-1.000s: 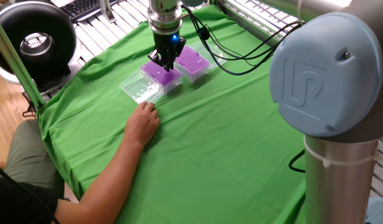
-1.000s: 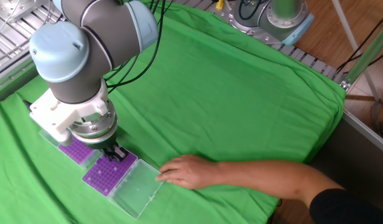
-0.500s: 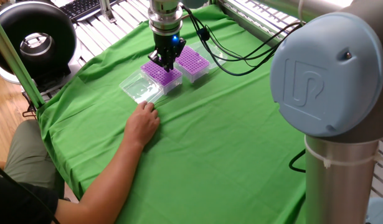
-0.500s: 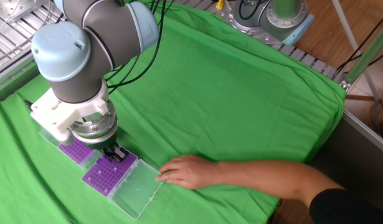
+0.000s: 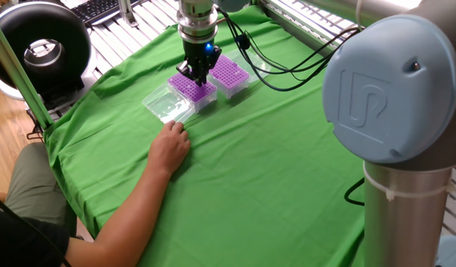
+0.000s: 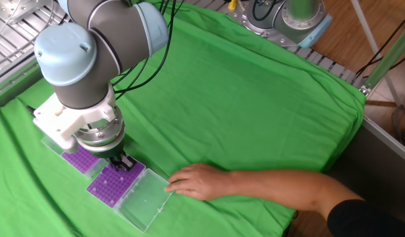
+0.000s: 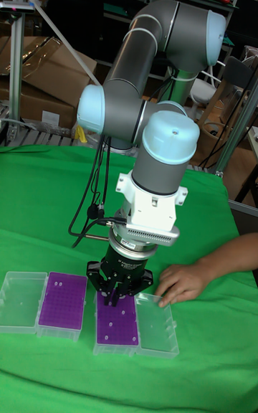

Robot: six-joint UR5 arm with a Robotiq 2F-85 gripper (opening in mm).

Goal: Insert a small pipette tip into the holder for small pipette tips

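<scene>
Two purple tip racks lie side by side on the green cloth. My gripper [image 7: 112,300] hangs straight down over the far edge of the holder for small pipette tips [image 7: 117,320], the rack nearest the person's hand. Its fingers are drawn together, shut on a small pipette tip that shows only as a thin point just above the holes. In the fixed views the gripper [image 5: 197,76] [image 6: 122,164] covers part of that holder [image 5: 190,89] [image 6: 113,185]. The second purple rack [image 7: 62,295] [image 5: 229,72] stands free beside it.
Clear hinged lids lie open beside each rack [image 7: 156,323] [image 7: 21,291]. A person's hand [image 5: 170,148] [image 6: 192,181] rests on the cloth touching the near lid [image 5: 167,106]. A black round device [image 5: 42,48] and a keyboard sit beyond the cloth's edge.
The arm has shifted only a few pixels; the gripper stays over the same rack. The hand has not moved.
</scene>
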